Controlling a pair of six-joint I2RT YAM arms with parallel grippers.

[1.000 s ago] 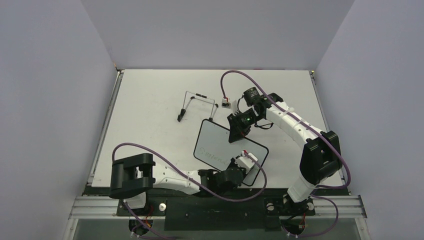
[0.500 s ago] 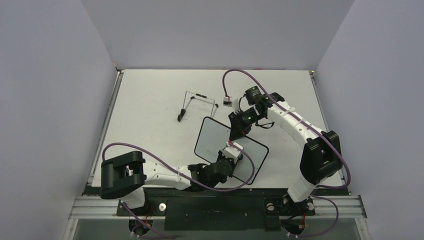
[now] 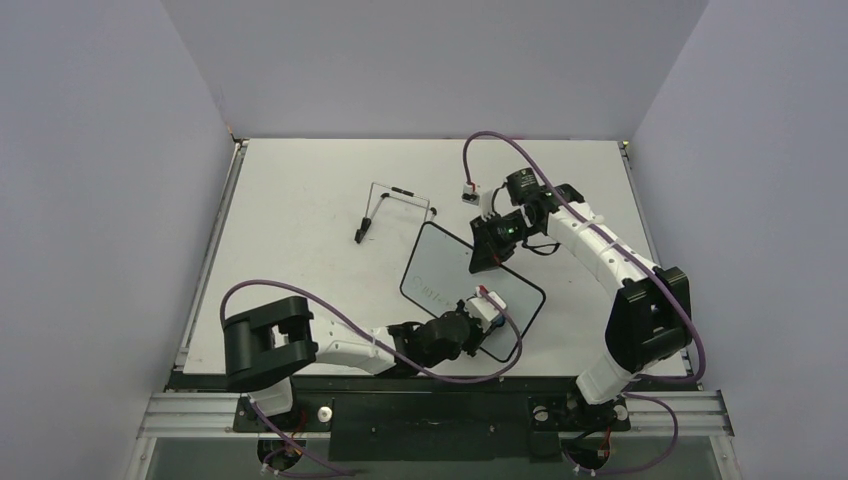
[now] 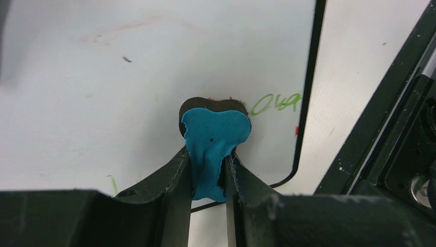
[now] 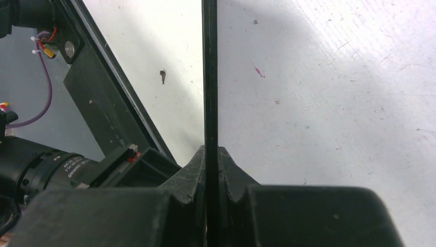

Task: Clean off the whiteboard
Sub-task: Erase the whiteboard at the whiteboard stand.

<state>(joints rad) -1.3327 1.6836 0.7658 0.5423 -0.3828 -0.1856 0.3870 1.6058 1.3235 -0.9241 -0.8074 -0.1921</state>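
Blue squashy eraser [image 4: 216, 135] sits pinched in the left gripper [image 4: 208, 172], rubbing the small white black-framed whiteboard [image 3: 440, 265] on the table [image 3: 300, 190] (the right gripper [image 5: 211, 153] is clamped on its far edge). The board has slid right since a second ago. Some green writing [image 4: 275, 103] is left, so the wiping isn't done.

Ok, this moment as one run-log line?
stage: erasing | left hand: shut on blue eraser, against whiteboard | right hand: shut on whiteboard edge | not yet erased: green writing beside eraser

Whiteboard [image 4: 103, 92] smooth, faintly glossy, thin black frame; blue eraser [image 4: 215, 135] soft, crumpled; table [image 4: 349, 62] matt, speckled.
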